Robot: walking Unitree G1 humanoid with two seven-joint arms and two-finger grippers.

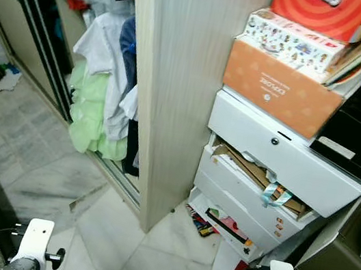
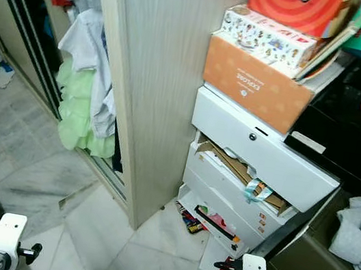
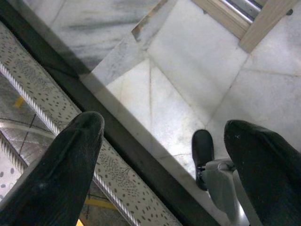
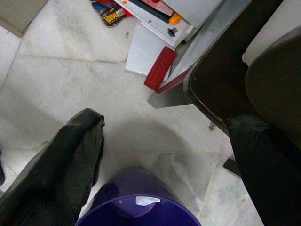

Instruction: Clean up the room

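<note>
Below the white drawer unit, small clutter and a red box are seen scattered on the marble floor. A searching step is judged; bending toward the litter would be needed next. Both tools, left tool and right tool, hang apart, empty. A purple bin sits beneath the right.

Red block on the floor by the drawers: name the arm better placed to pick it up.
Right. The red block lies ahead of the right gripper, whose fingers are open. The left gripper hangs over bare floor near the dark threshold strip.
</note>
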